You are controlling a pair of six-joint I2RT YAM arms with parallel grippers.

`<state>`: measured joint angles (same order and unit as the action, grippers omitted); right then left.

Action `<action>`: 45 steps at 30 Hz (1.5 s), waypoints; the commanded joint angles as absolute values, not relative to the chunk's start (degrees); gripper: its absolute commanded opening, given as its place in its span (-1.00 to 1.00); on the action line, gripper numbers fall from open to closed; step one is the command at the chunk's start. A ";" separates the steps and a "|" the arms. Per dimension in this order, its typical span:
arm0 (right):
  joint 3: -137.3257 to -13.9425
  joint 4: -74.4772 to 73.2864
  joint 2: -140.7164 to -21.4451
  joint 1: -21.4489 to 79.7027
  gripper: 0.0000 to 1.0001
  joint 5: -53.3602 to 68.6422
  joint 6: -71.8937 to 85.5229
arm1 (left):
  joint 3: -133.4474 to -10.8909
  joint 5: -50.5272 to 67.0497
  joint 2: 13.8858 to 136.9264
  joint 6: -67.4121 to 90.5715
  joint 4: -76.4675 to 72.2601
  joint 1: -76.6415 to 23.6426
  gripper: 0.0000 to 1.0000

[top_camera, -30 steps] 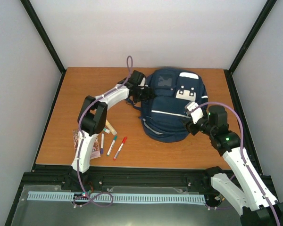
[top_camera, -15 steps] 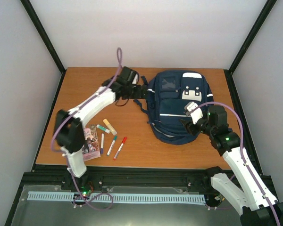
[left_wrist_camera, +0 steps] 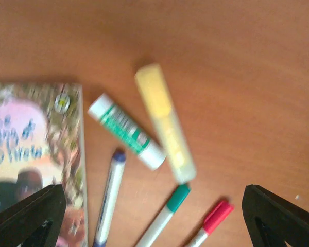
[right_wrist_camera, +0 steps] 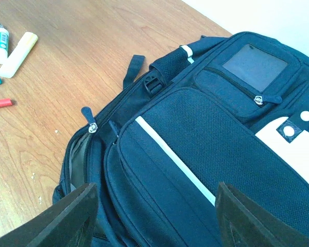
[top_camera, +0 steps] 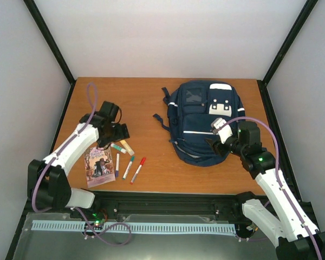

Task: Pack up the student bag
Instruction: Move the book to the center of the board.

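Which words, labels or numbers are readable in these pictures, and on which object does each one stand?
"...ing of" and "Shrew", blurred and cut off, on the colourful illustrated paperback book.
The label of the green-and-white glue stick is too blurred to read.
The large navy-blue fabric backpack shows no readable text.

left arm (top_camera: 71,149): white links, black joints, purple cable (top_camera: 90,96) | right arm (top_camera: 279,190): same, small green light (top_camera: 258,160) | left gripper (left_wrist_camera: 152,208), right gripper (right_wrist_camera: 159,216): black fingers
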<state>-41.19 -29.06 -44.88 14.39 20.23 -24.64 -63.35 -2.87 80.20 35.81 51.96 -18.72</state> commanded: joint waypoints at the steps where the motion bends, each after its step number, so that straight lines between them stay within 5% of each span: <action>1: -41.86 -29.67 -44.73 14.02 0.27 21.36 -25.37 | -57.76 2.73 73.83 42.83 57.44 -16.79 0.94; 25: -41.95 -30.55 -44.90 14.02 0.29 21.80 -25.90 | -33.42 10.79 63.84 64.97 54.42 -14.73 0.99; 45: -41.92 -30.82 -45.78 14.00 0.29 21.43 -26.00 | -47.26 0.48 84.92 52.01 42.47 -5.42 0.98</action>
